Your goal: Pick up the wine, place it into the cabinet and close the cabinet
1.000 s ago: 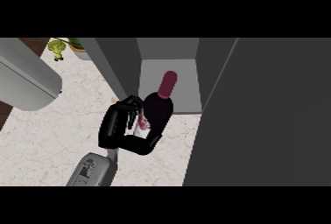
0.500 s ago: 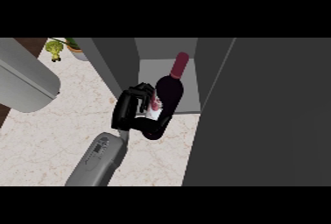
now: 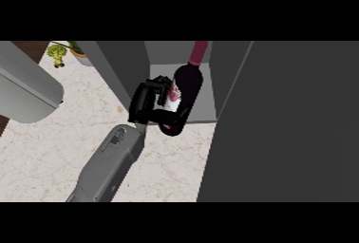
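Wine bottle (image 3: 184, 90): held at the mouth of the open cabinet (image 3: 179, 57), its lower end out over the front edge of the cabinet floor.
Long axis: runs from the lower left up to the upper right of the view, the neck leaning a little to the right.
Pointing: neck and cap aim into the cabinet; the base points back toward the counter (image 3: 63, 142).
Look: dark, near-black body, a deep red neck and cap, and a pale label with a pink patch on its side.
Hand on the bottle (image 3: 148, 100): black fingers curled round the body from the left, covering part of the label. Only one grey forearm shows; I cannot tell which arm it is.
Cabinet door (image 3: 288, 123): a big dark panel standing open on the right.
Counter extras: a grey rounded appliance (image 3: 24, 90) at left, a small potted plant (image 3: 67, 51) at top left.
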